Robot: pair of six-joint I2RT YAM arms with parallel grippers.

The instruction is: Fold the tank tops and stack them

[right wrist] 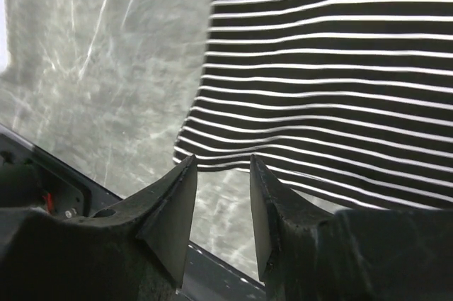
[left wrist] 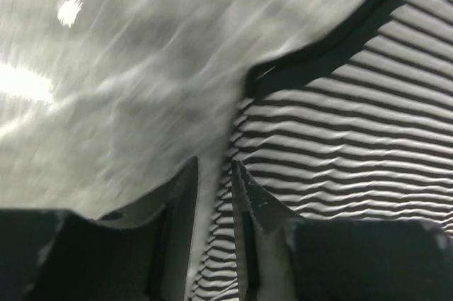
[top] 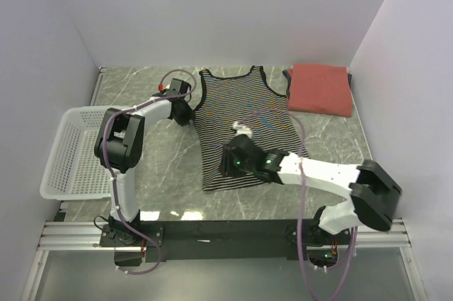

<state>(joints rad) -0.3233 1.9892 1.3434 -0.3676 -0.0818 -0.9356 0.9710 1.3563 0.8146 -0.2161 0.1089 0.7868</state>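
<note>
1. The grey marbled table [top: 156, 173] was used as the flat folding surface.
2. The black-and-white striped tank top [top: 241, 113] was spread flat mid-table, apparently ready for folding.
3. The folded rust-red tank top [top: 320, 90] was set at the far right, likely as the stack's base.
4. The left claw [top: 185, 111] was held narrowly parted and empty at the striped top's side edge near the armhole. The right claw [top: 228, 163] was held likewise at its hem corner, seemingly for a paired pinch.

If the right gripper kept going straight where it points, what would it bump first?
Most likely the hem of the striped tank top, lying right ahead of the right gripper. Depth is unclear, so it may touch the table first.
</note>
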